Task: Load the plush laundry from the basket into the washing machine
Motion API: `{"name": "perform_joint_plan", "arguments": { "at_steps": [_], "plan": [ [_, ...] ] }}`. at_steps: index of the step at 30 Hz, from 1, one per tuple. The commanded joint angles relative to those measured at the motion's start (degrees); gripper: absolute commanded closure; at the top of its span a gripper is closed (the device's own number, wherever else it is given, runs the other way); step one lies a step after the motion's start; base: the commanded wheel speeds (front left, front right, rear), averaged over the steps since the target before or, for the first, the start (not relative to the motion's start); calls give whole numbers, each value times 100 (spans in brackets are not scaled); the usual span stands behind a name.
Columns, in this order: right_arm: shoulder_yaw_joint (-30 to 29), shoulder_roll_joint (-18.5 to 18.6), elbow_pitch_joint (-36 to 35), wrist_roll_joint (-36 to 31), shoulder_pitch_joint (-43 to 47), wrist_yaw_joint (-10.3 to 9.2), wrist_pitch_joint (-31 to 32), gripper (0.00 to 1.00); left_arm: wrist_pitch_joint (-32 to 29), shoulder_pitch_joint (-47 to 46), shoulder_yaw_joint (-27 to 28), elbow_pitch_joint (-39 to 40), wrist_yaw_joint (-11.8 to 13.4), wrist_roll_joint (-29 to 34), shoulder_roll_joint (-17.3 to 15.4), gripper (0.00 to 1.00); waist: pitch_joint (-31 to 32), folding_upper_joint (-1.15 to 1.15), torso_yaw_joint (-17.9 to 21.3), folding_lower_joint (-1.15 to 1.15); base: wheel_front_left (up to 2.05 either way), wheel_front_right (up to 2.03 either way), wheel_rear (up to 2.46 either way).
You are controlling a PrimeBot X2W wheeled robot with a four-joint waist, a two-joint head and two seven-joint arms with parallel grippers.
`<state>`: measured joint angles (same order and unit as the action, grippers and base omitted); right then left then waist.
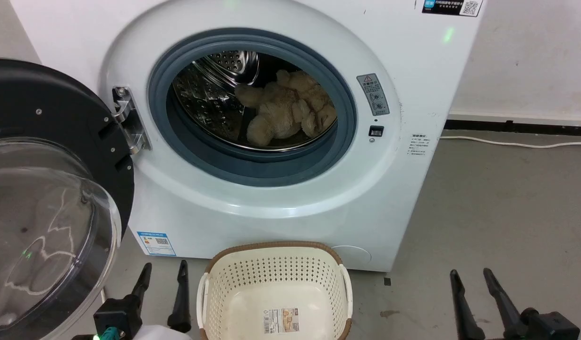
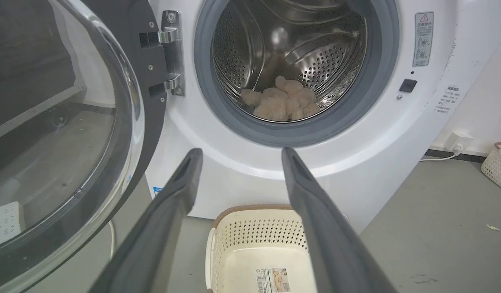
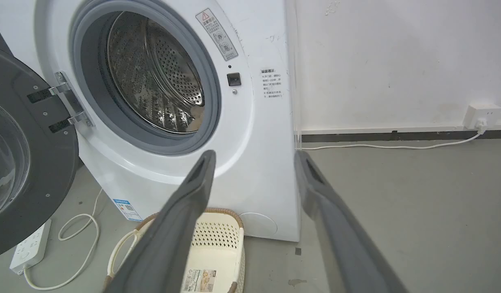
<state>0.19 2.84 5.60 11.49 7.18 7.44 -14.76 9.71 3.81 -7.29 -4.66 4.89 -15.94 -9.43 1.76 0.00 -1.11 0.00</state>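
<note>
Both left fingers (image 1: 181, 297) and right fingers (image 1: 463, 302) spread apart; plush laundry (image 1: 286, 111) inside washing machine (image 1: 271, 208), basket (image 1: 271, 274) just before it.

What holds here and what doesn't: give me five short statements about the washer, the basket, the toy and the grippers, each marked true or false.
1. The plush bear lies in the drum of the washing machine. True.
2. The basket holds a second toy. False: there is just a label sticker on its bottom.
3. The door is shut. False: it stands wide open on its hinge.
4. The left gripper and right gripper are both open and hold nothing. True.
5. The basket sits on the floor in front of the washing machine. True.
</note>
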Motion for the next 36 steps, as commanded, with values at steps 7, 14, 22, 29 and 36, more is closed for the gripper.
{"name": "perform_joint_plan", "arguments": {
  "at_steps": [7, 14, 22, 29, 36],
  "plan": [
    [-1, 0, -12, -25, -18, 0, 35, 100, -29, -9, 23, 9, -11, 31, 16, 100, -4, 0, 3, 0, 0, 0, 0],
    [-3, 0, -44, -89, -58, 0, 118, 100, -83, -31, 64, 35, -38, 121, 53, 100, -14, 0, 9, 0, 0, 0, 0],
    [-4, 1, -79, -163, -104, 1, 212, 100, -144, -55, 110, 65, -69, 223, 95, 100, -25, 0, 16, 0, 0, 0, 0],
    [-5, 1, -111, -227, -144, 1, 294, 100, -198, -76, 150, 91, -97, 312, 131, 100, -35, 0, 22, 0, 0, 0, 0],
    [-6, 1, -142, -291, -184, 1, 377, 100, -252, -97, 191, 117, -124, 402, 168, 100, -45, 0, 28, 0, 0, 0, 0]
  ]
}}
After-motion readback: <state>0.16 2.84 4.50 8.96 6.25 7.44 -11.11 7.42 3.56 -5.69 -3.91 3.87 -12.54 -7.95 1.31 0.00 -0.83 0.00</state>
